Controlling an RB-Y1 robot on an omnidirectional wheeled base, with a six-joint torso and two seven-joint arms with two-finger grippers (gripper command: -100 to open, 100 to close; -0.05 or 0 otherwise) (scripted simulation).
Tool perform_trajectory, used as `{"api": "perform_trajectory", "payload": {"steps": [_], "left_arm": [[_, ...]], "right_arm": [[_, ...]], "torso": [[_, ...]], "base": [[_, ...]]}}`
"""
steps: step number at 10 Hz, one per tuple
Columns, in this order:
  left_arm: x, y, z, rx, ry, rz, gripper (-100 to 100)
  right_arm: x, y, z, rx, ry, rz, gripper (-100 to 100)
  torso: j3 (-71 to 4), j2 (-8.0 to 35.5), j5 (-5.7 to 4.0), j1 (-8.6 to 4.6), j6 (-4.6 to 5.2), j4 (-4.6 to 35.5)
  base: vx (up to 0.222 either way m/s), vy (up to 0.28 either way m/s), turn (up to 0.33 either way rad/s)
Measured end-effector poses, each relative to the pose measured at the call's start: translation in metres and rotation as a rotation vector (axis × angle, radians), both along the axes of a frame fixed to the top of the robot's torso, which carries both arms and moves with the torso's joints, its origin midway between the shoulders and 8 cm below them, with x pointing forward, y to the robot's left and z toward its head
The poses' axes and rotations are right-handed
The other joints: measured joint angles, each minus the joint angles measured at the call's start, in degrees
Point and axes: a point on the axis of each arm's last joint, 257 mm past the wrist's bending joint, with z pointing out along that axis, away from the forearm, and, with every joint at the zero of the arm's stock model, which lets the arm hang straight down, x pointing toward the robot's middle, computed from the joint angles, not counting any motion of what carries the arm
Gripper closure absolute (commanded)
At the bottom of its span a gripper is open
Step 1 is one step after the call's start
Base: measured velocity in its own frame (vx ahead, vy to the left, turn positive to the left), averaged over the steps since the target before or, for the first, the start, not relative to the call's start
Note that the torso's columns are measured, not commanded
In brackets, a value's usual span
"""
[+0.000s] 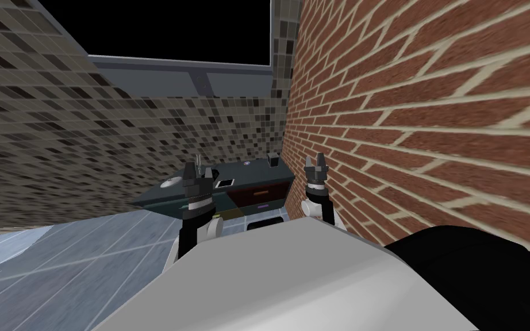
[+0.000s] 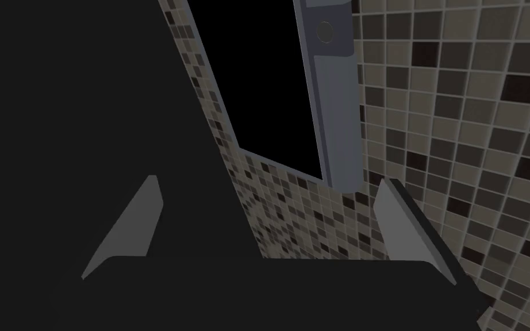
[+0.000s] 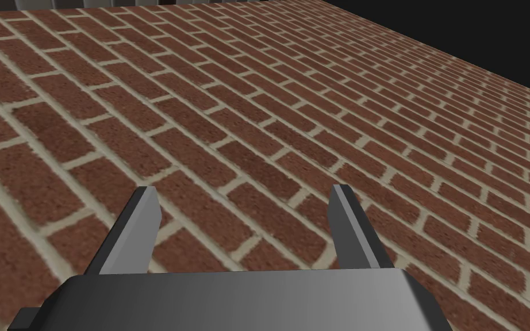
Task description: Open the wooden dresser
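The dresser [image 1: 258, 192] stands ahead of me in the corner between the tiled wall and the brick wall. It has a dark top and teal, yellow and reddish-brown drawer fronts with small handles, all shut. My left gripper [image 1: 196, 171] is raised in front of its left half, apart from it, and its fingers [image 2: 137, 230] are open with nothing between them. My right gripper [image 1: 315, 162] is raised near the dresser's right end, close to the brick wall. Its fingers [image 3: 347, 224] are open and empty too.
A red brick wall [image 1: 430, 115] runs close along my right. A mosaic tile wall [image 1: 85, 126] spreads to the left and behind the dresser, with a grey frame [image 1: 200, 74] around a black area. Small items [image 1: 224, 183] lie on the dresser top. Pale floor [image 1: 85, 253] spreads at left.
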Motion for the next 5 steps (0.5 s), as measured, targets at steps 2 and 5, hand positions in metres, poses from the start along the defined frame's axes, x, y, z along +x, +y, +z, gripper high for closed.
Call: {"api": "perform_trajectory", "payload": {"steps": [2, 5], "left_arm": [[0.0000, 0.0000, 0.0000, 0.000, 0.000, 0.000, 0], [-0.0001, 0.0000, 0.0001, 0.000, 0.000, 0.000, 0]], "right_arm": [[0.0000, 0.0000, 0.0000, 0.000, 0.000, 0.000, 0], [-0.0001, 0.0000, 0.0001, 0.000, 0.000, 0.000, 0]], "torso": [[-12.00, 5.97, 0.00, 0.00, 0.00, 6.00], [-36.92, 18.45, 0.00, 0.00, 0.00, 18.46]], "base": [[0.000, 0.000, 0.000], [0.000, 0.000, 0.000]]}}
